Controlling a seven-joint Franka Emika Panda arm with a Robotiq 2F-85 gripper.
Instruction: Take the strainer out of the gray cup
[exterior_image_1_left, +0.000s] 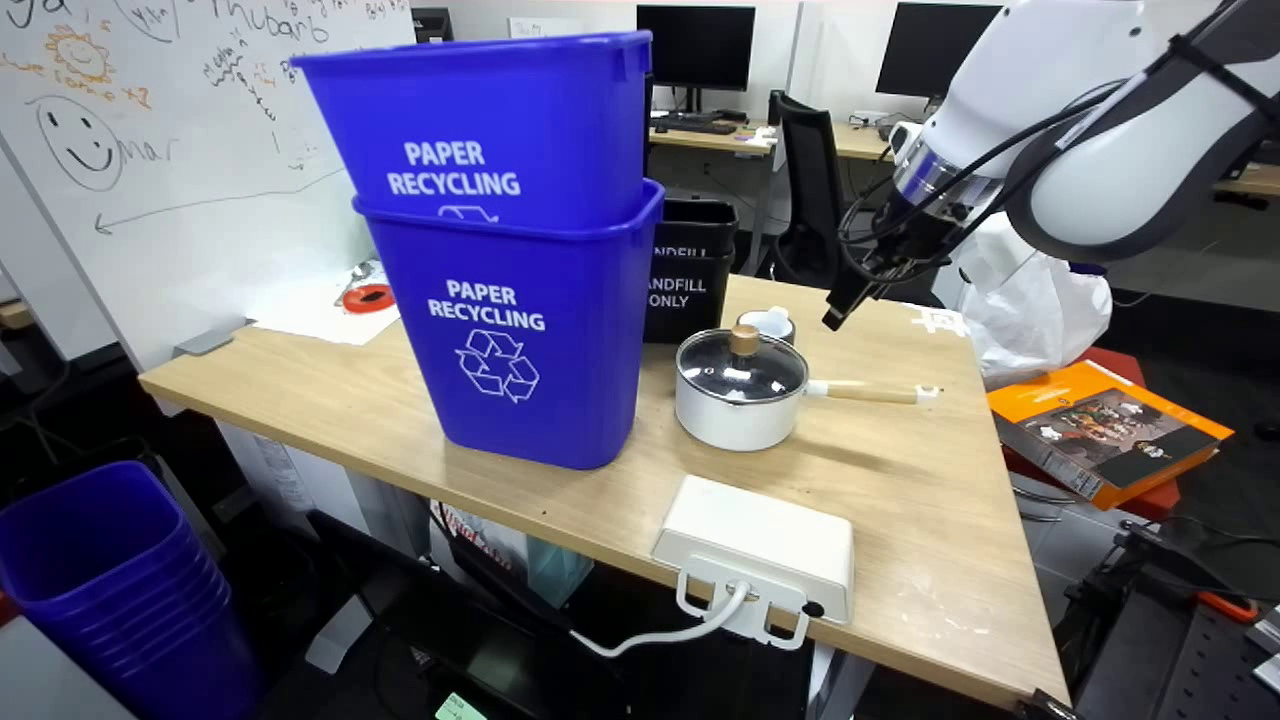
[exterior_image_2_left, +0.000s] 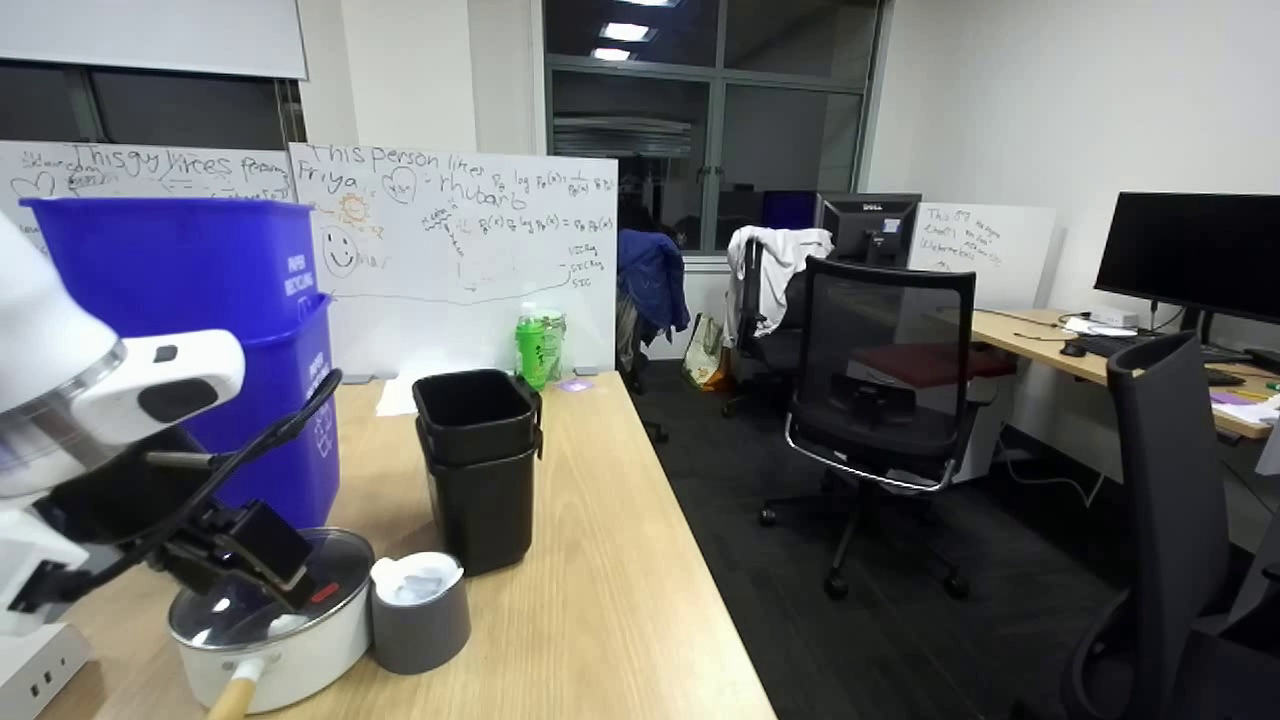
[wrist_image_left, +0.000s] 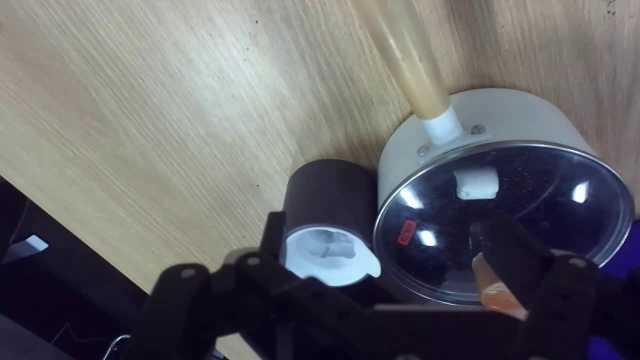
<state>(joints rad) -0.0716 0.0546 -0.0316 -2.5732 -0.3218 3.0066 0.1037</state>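
The gray cup (exterior_image_2_left: 422, 632) stands upright on the table and touches or nearly touches the white pot. The white strainer (exterior_image_2_left: 418, 580) sits in the cup's mouth, with a small tab over the rim. In the wrist view the cup (wrist_image_left: 330, 195) and the strainer (wrist_image_left: 320, 266) show left of the pot. My gripper (wrist_image_left: 390, 227) is open and empty, its fingers wide apart. It is in the air above the table; in the wrist view one finger overlaps the cup's left edge and the other overlaps the lid knob. The gripper also shows in both exterior views (exterior_image_1_left: 838, 308) (exterior_image_2_left: 275, 560).
The white pot (exterior_image_1_left: 735, 420) has a glass lid with a wooden knob (exterior_image_1_left: 744, 340) and a wooden handle (exterior_image_1_left: 870, 392). Stacked blue bins (exterior_image_1_left: 540, 340) and black bins (exterior_image_2_left: 480, 500) stand beside it. A white power box (exterior_image_1_left: 755, 535) lies at the table's edge.
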